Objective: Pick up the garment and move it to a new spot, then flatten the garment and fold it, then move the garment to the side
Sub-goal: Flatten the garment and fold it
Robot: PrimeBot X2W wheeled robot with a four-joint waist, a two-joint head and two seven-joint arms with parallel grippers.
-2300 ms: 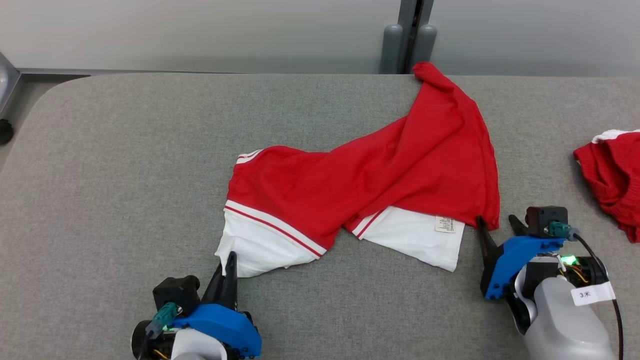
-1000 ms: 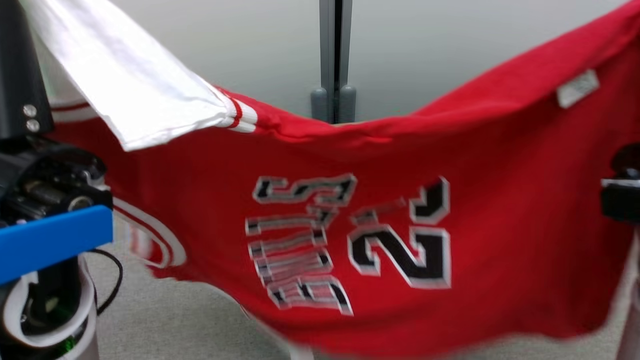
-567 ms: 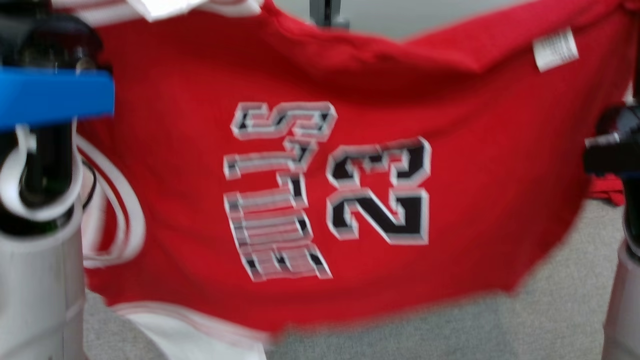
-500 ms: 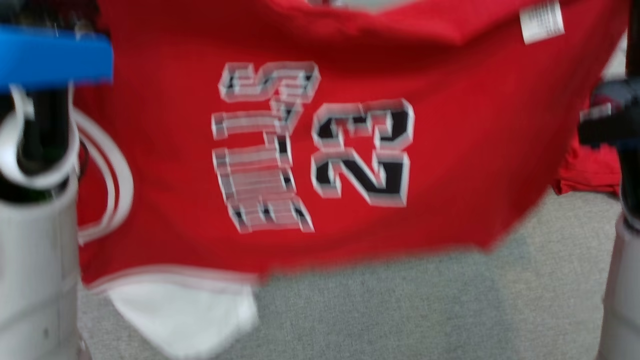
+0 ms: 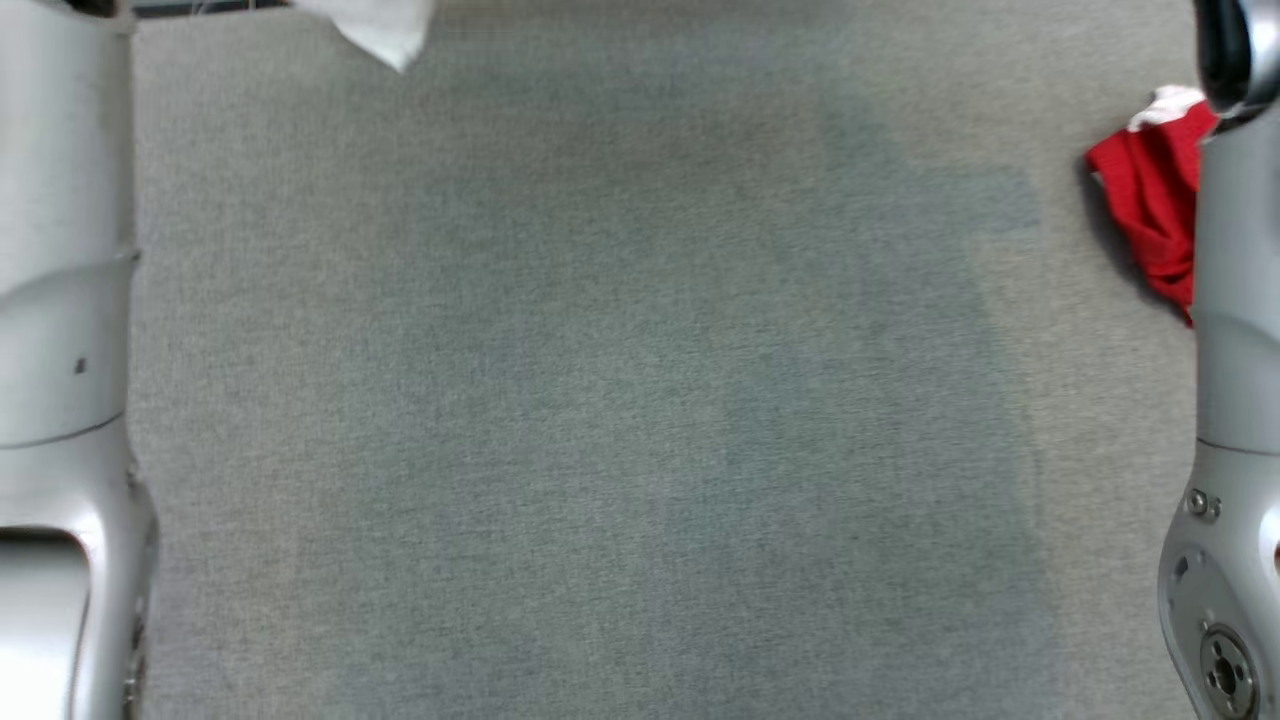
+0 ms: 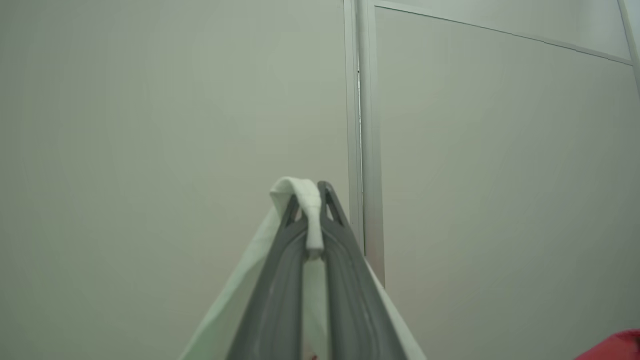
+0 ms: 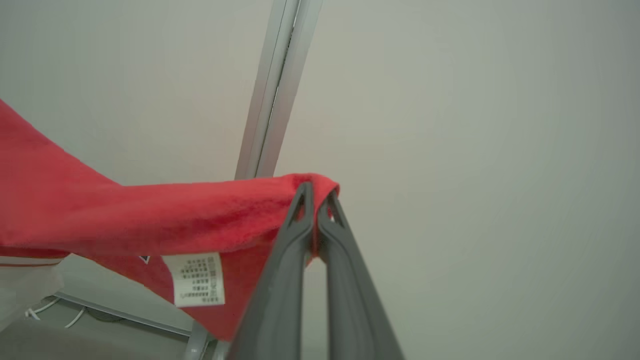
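The garment is a red jersey with white parts, lifted high off the table. In the left wrist view my left gripper (image 6: pixel 312 192) is shut on a white edge of the garment (image 6: pixel 305 200), in front of a pale wall. In the right wrist view my right gripper (image 7: pixel 317 197) is shut on a red corner of the garment (image 7: pixel 175 215), whose white care label (image 7: pixel 197 279) hangs below. In the head view a white tip of the garment (image 5: pixel 380 30) hangs at the top left, between my two pale forearms, left (image 5: pixel 60 300) and right (image 5: pixel 1235 400).
The grey felt table (image 5: pixel 620 400) spreads below with a faint shadow across it. A second red and white cloth (image 5: pixel 1150 200) lies bunched at the table's right, beside my right forearm. A wall panel seam (image 6: pixel 362 125) stands ahead.
Both grippers have raised the garment up out of the head view, where only its white tip still hangs. The head view has tilted down onto the table.
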